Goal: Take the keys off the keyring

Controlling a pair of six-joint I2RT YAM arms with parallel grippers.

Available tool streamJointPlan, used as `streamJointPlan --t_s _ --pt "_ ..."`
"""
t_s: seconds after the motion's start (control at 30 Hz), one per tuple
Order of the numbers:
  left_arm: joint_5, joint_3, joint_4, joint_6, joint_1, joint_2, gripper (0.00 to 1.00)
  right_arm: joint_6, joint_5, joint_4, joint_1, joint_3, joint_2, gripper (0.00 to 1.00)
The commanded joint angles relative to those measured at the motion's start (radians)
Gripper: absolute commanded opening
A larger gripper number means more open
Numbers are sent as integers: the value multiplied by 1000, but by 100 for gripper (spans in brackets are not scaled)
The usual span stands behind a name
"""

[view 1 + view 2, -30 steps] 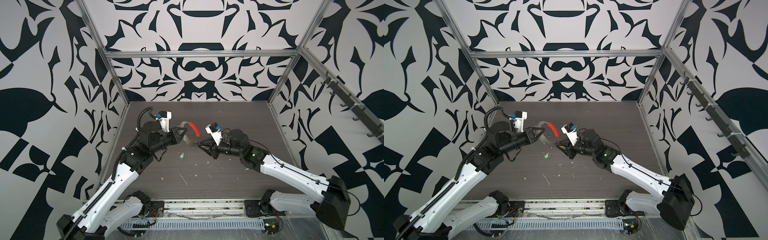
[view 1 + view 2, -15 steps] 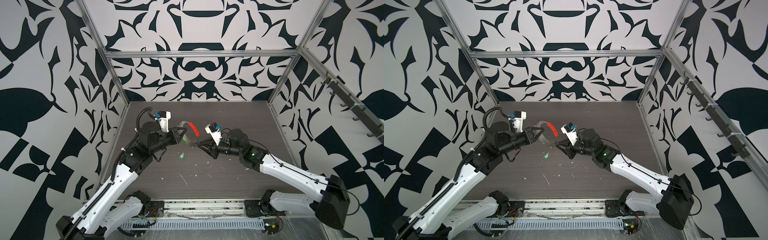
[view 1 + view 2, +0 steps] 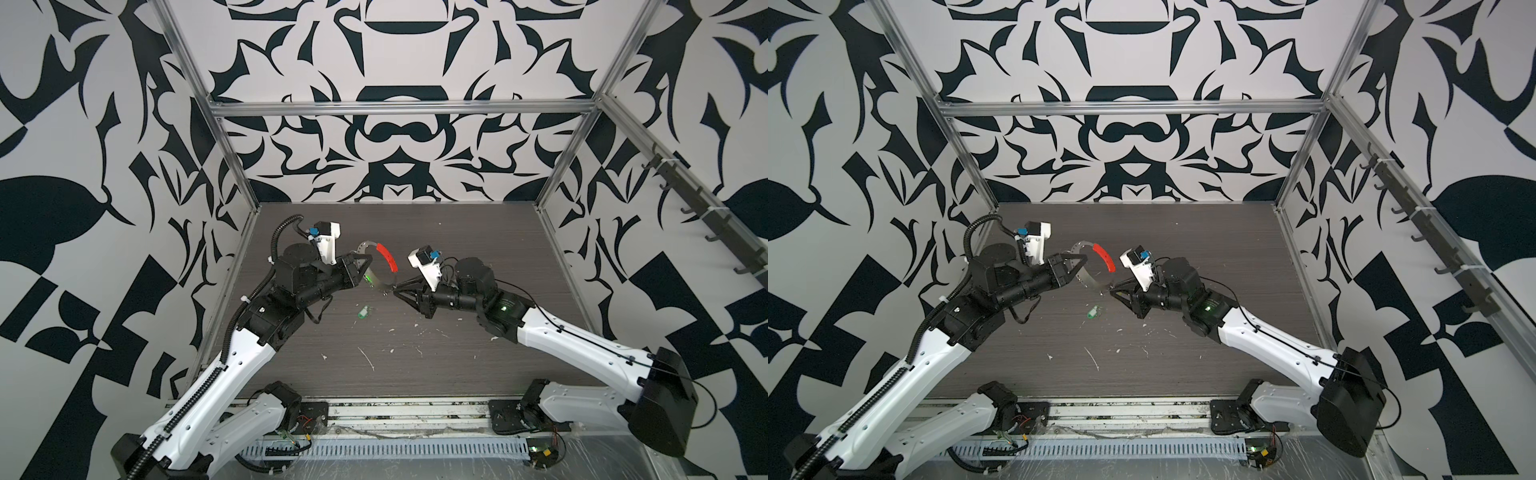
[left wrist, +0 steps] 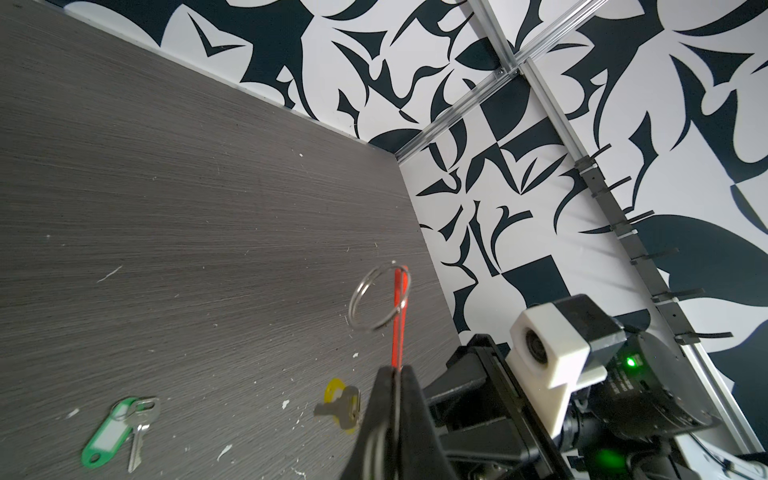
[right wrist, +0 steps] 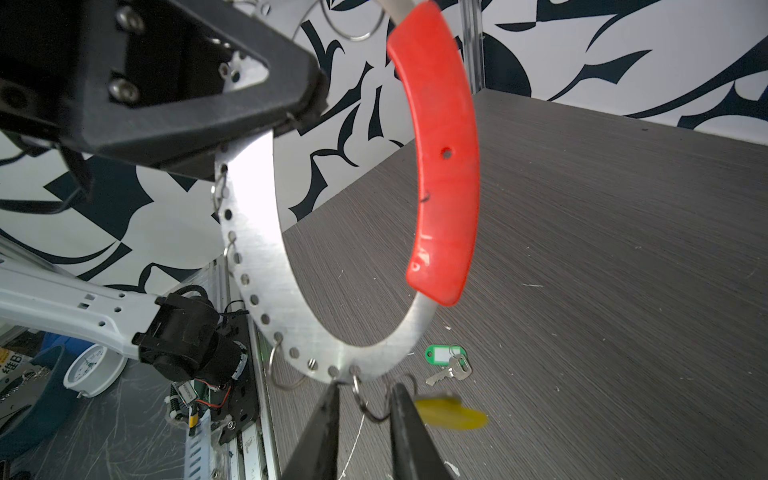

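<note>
Since a second before, almost nothing had moved. Both arms had stayed where they were, and the right claw (image 5: 365,388) had only pulled its two tips a tiny bit closer.

Nearest the front, the green key (image 3: 363,311) lay loose on the table (image 3: 457,374), already off. A little farther back, the right claw's tips were spread a little, one on each side of a small ring (image 5: 362,405) at the bottom of the keyring (image 5: 257,232). The yellow key (image 5: 451,411) was just beside those tips and looked blurry, so I could not tell if it was hooked on or falling. Farther back, the left claw (image 4: 395,371) was pressed together on the keyring's flat metal band and held it up in the air above the table. The red sleeve (image 5: 444,166) was on its back part, toward the right arm.

To do this step well, I think the left claw should hold the keyring very still while the right claw works the yellow key's ring slowly out of its hole, without tugging hard.

Counting: two arms, two claws, one keyring, one red sleeve, two keys, and five small rings that I could find.
</note>
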Motion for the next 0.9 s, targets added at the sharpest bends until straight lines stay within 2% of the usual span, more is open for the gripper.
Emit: streamJointPlan --t_s 0.0,0.27,0.43,0.87 --pt "22 1 31 -16 -2 -27 0 0 -8 20 7 33 9 23" --pt "22 -2 33 -16 -2 -27 0 -1 -4 23 7 35 7 13" --pt "15 -5 24 -13 -1 -30 0 -9 8 9 6 40 -11 25" --pt "8 -15 24 -12 1 -30 0 -23 18 -26 8 52 -46 25"
